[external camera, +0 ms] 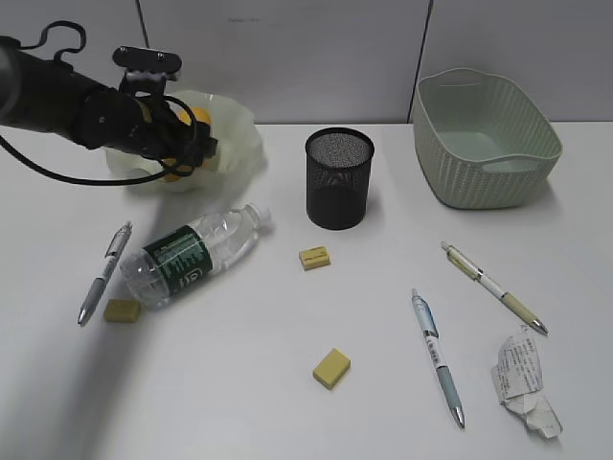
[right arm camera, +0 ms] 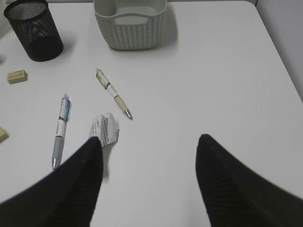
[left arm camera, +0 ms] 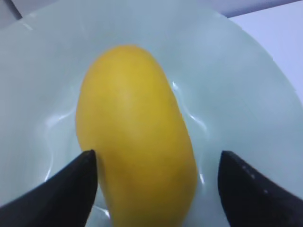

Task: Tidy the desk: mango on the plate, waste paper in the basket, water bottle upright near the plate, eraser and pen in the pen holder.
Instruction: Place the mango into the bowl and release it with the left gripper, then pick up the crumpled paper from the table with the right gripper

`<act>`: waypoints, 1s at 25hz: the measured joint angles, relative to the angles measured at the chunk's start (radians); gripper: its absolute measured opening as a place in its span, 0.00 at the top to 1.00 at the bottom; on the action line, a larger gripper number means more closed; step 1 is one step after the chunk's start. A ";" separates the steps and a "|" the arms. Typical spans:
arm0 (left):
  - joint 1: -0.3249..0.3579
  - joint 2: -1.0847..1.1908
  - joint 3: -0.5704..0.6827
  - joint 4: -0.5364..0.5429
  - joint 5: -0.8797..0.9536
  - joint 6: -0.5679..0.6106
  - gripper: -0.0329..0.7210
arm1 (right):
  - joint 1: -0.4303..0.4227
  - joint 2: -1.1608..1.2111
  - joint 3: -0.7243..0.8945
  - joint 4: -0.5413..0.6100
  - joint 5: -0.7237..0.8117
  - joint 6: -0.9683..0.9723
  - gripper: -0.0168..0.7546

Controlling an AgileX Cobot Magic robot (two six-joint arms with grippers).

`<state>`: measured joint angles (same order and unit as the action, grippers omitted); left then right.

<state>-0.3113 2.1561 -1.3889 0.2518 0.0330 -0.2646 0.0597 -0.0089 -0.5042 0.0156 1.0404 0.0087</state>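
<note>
The yellow mango (left arm camera: 135, 132) lies in the pale green wavy plate (left arm camera: 236, 85) at the back left (external camera: 235, 134). My left gripper (left arm camera: 157, 153) straddles it, open: the left finger is at the fruit's side and the right finger stands clear of it. The water bottle (external camera: 192, 254) lies on its side in front of the plate. The waste paper (external camera: 522, 383) sits at the front right, just beyond the left finger of my open, empty right gripper (right arm camera: 150, 138). The black pen holder (external camera: 339, 177) and the basket (external camera: 488, 134) stand at the back.
Three pens lie on the desk: one at the left (external camera: 105, 271) and two at the right (external camera: 438, 355) (external camera: 493, 286). Yellow erasers (external camera: 314, 257) lie near the bottle's base (external camera: 122, 310), before the holder and at front centre (external camera: 331, 367).
</note>
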 joint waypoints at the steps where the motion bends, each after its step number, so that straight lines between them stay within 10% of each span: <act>1: 0.000 -0.003 0.000 0.000 0.002 0.000 0.16 | 0.000 0.000 0.000 0.000 0.000 0.000 0.34; 11: 0.001 -0.179 0.000 0.004 0.206 0.000 0.17 | 0.000 0.000 0.000 0.000 0.000 0.000 0.34; 25: 0.001 -0.494 -0.005 -0.031 0.968 0.042 0.18 | 0.000 0.000 0.000 0.000 0.000 0.000 0.34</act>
<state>-0.3106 1.6619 -1.3938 0.2213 1.0014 -0.2228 0.0597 -0.0089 -0.5042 0.0156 1.0404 0.0087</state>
